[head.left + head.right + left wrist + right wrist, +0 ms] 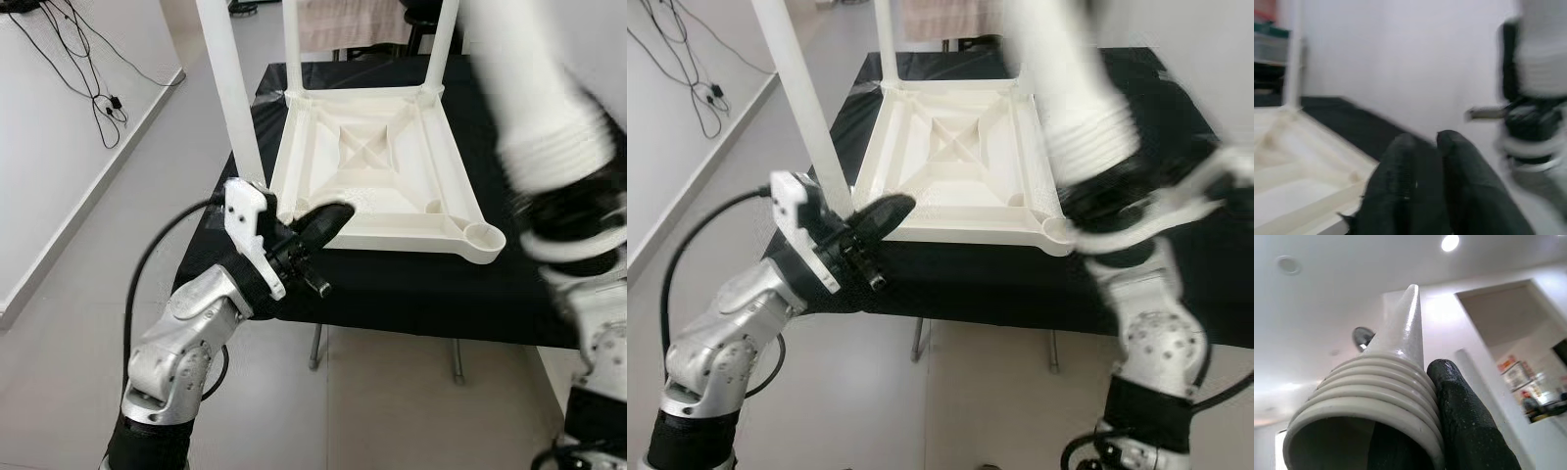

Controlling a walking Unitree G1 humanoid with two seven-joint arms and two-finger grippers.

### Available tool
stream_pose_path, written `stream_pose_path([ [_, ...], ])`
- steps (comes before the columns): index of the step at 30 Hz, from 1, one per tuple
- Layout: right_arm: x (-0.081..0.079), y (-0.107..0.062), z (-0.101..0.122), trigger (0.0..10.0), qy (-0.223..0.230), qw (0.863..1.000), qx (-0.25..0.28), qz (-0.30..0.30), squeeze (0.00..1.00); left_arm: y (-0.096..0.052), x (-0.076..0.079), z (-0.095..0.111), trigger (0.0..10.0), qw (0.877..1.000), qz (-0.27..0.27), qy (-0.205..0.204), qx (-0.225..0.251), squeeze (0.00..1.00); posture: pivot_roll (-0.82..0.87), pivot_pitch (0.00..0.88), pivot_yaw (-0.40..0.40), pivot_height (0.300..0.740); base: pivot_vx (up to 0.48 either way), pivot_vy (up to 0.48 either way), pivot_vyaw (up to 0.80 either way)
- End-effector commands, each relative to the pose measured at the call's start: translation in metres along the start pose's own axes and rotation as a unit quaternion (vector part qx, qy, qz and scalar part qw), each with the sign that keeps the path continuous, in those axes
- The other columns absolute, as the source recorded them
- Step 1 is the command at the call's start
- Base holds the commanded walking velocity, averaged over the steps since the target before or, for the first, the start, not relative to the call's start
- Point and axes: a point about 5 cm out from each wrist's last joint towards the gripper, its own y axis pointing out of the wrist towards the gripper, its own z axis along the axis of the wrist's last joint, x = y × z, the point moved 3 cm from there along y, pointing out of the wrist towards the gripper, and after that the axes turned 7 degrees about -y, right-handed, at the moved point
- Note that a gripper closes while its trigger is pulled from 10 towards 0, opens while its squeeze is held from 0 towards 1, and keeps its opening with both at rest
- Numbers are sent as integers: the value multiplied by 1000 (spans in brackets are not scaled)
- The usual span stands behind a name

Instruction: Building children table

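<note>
A white children's table top (pixel 372 147) lies upside down on a black table (pixel 392 289). Three white legs stand in its corners: near left (pixel 230 88), far left (pixel 291 44) and far right (pixel 443 44). The near right corner socket (pixel 482 235) is empty. My left gripper (pixel 331 217) is shut, its fingertips close to the top's near left rim. My right gripper (pixel 1117 196), blurred, is shut on a loose white leg (pixel 529 88), held up above the right side of the top. In the right wrist view the leg's ribbed threaded end (pixel 1396 342) lies against one black finger (pixel 1464 411).
Black cables (pixel 88 69) hang at the far left, against a white wall. A chair with a beige cloth (pixel 343 24) stands behind the black table. The table's metal legs (pixel 315 348) show below its front edge.
</note>
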Motion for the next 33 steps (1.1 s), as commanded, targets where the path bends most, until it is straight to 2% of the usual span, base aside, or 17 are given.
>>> stream_pose_path([
  [1, -10, 4, 0, 10000, 19, 999, 5, 35, 0, -1, 15, 16, 10000, 997, -52, -41, 34, 1000, 13, 68, 33, 740, 0, 0, 0],
  [2, -10, 6, -2, 10000, 35, 998, 6, 43, 0, -3, 22, 27, 10000, 993, -82, -63, 55, 1000, 14, 66, 32, 740, 0, 0, 0],
  [3, -10, 6, -2, 10000, 35, 998, 6, 43, 0, -3, 22, 27, 10000, 993, -82, -63, 55, 1000, 14, 66, 32, 740, 0, 0, 0],
  [4, -12, 8, -4, 10000, 46, 998, 3, 52, 0, -5, 28, 36, 10000, 988, -108, -79, 70, 1000, 14, 66, 32, 740, 0, 0, 0],
  [8, -18, 16, -15, 10000, 67, 994, -17, 84, 0, -11, 36, 62, 10000, 977, -155, -88, 120, 1000, 22, 63, 27, 740, 0, 0, 0],
  [17, -24, 16, -36, 10000, 85, 989, -57, 108, 0, -16, 36, 85, 10000, 971, -167, -73, 158, 1000, 28, 60, 22, 740, 0, 0, 0],
  [18, -32, 11, -53, 10000, 89, 983, -101, 125, 0, -15, 36, 96, 10000, 969, -169, -65, 170, 1000, 29, 55, 25, 740, 0, 0, 0],
  [20, -37, 7, -66, 10000, 94, 977, -135, 135, 0, -16, 38, 101, 10000, 966, -176, -69, 176, 1000, 29, 53, 24, 740, 0, 0, 0],
  [22, -38, 5, -70, 10000, 97, 975, -145, 137, 0, -16, 39, 103, 10000, 965, -179, -72, 178, 1000, 29, 53, 24, 740, 0, 0, 0],
  [25, -38, -1, -81, 10000, 104, 971, -169, 133, 0, -17, 40, 107, 10000, 962, -186, -84, 181, 1000, 28, 52, 24, 740, 0, 0, 0],
  [29, -24, -15, -93, 10000, 114, 971, -185, 95, 0, -21, 40, 117, 10000, 952, -197, -110, 205, 1000, 28, 53, 24, 740, 0, 0, 0],
  [33, -15, -24, -100, 10000, 108, 972, -197, 71, 0, -24, 40, 121, 10000, 948, -200, -122, 214, 1000, 32, 53, 21, 740, 0, 0, 0],
])
